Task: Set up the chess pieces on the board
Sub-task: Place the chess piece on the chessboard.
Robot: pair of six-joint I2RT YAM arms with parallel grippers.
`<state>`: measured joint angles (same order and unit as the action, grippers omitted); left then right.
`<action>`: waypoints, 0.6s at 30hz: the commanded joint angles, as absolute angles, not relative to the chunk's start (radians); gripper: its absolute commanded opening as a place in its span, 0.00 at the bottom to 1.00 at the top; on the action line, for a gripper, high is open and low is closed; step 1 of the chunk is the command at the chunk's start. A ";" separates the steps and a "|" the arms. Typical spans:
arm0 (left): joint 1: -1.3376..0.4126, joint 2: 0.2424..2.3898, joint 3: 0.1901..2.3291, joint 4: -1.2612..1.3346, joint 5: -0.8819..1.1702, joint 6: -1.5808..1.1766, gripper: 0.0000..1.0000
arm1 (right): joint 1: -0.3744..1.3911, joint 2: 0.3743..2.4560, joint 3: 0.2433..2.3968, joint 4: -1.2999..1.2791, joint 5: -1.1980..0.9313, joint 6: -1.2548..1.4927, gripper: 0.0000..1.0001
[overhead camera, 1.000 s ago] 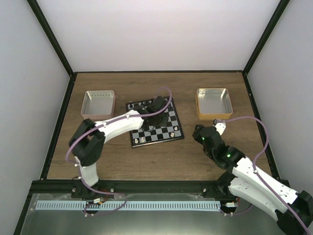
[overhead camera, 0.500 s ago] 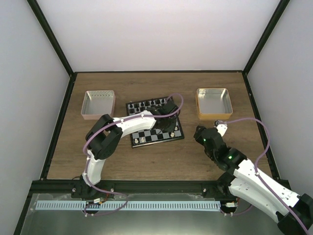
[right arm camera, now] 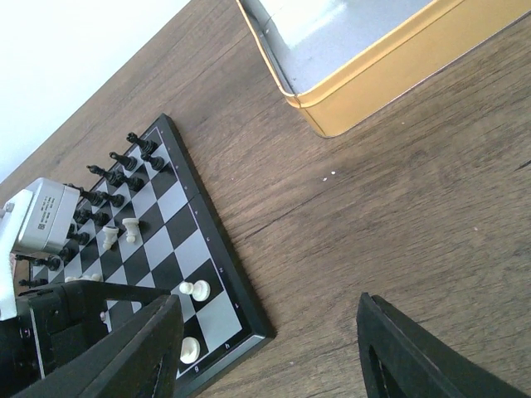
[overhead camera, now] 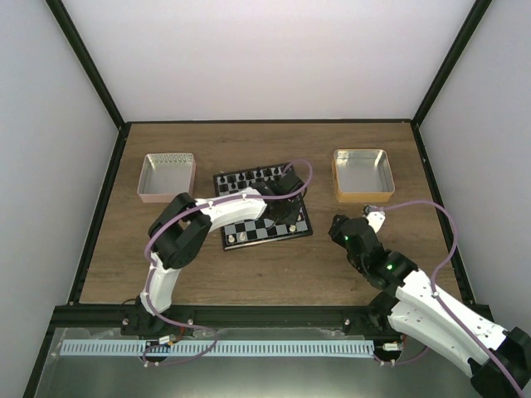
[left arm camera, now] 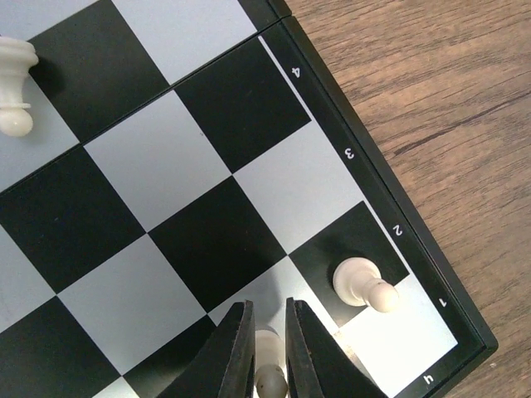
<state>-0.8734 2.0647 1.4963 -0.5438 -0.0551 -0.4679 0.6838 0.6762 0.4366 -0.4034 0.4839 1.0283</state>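
Many chess pieces (left arm camera: 362, 283) stand on the board (left arm camera: 216, 108). The left hand (left arm camera: 270, 308) pinches a white piece (left arm camera: 270, 380); the right hand (right arm camera: 270, 303) hangs spread, empty.

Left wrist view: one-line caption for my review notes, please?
Left hand closed on a cream-white chess piece at the h-file corner of the board, another white piece close beside, not touching.

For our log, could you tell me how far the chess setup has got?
Done: on the board, black pieces line the far side and a few white pieces sit. In hand: the left fingers pinch a white piece near its corner. Left: near rows mostly bare.
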 commanded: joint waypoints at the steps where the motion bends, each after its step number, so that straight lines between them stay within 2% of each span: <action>1: -0.879 2.091 1.519 -0.520 -0.055 -0.469 0.14 | 0.681 0.673 0.431 -0.404 0.516 1.017 0.59; 18: -0.879 2.083 1.496 -0.480 -0.063 -0.480 0.13 | 0.681 0.670 0.431 -0.415 0.520 1.017 0.59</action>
<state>-0.8734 2.0712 1.4963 -0.5018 -0.0555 -0.4721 0.6838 0.6765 0.4362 -0.4038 0.4911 1.0260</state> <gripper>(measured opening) 0.122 0.589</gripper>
